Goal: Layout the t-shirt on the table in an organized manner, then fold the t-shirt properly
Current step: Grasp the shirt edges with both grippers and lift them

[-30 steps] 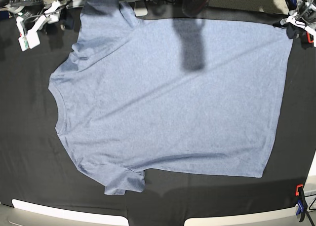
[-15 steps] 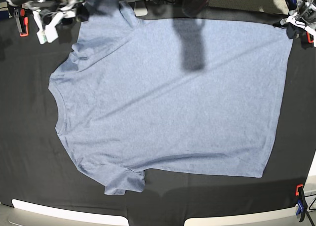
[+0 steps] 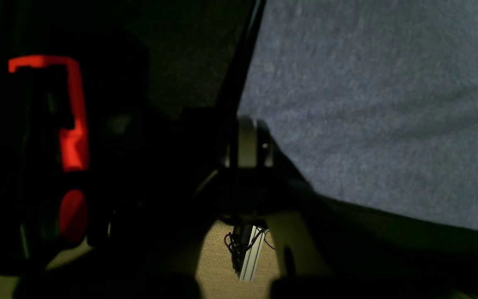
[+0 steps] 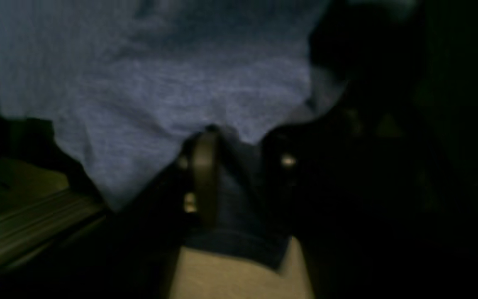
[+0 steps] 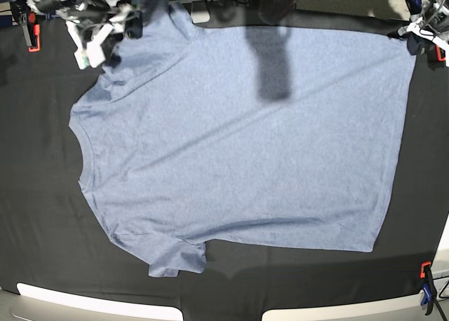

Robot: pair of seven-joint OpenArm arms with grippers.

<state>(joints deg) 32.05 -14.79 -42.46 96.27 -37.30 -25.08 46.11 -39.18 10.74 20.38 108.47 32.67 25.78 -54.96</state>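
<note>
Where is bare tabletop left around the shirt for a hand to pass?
Bare table lies beyond the t-shirt's collar and along the near edge below it. Crowded: the far sleeve, where the right pincer sits, and the hem corner by the left pincer.

Right wrist view is dark and smeared: the right gripper (image 4: 239,174) shows only as two dim fingers (image 4: 204,174) with a fold of the t-shirt (image 4: 147,95) between them, edges too soft to judge the bite. In the left wrist view the left gripper (image 3: 247,149) is mostly black silhouette, its tips lost in shadow at the shirt's corner. An orange clamp (image 3: 71,124) glows, its body unreadable. From the base view, the table (image 5: 42,195) runs off both sides, and the left gripper is cut by the top right corner.
</note>
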